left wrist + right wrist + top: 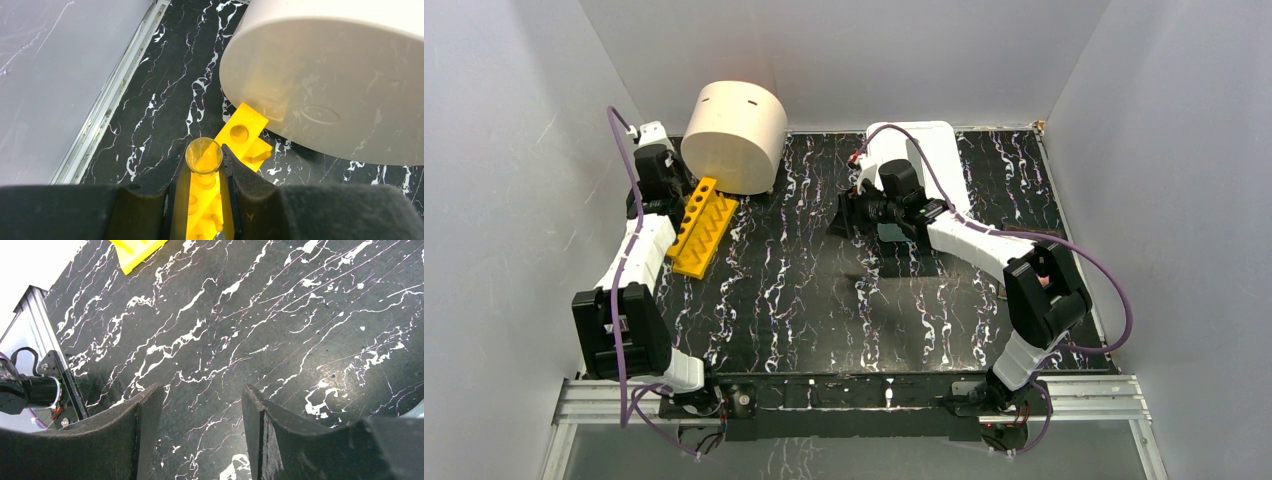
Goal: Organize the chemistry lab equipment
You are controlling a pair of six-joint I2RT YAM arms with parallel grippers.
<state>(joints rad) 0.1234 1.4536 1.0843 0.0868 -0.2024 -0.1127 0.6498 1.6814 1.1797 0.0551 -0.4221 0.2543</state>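
Observation:
A yellow holed rack (702, 228) lies at the back left of the dark marbled table, next to the big cream cylinder. In the left wrist view the rack (243, 131) sits right under my left gripper (204, 156), which is shut on a clear glass test tube (204, 157) held upright over the rack's holes. My left gripper (661, 172) is over the rack's far end in the top view. My right gripper (844, 216) is open and empty above the table's middle; its fingers (150, 410) frame bare tabletop. The beaker, flask, tongs, brush and packet are out of view.
The big cream cylinder (734, 135) lies on its side at the back left, touching the rack's far end; it also shows in the left wrist view (330, 75). A white tray-like object (929, 160) lies at the back centre behind the right arm. Grey walls enclose the table.

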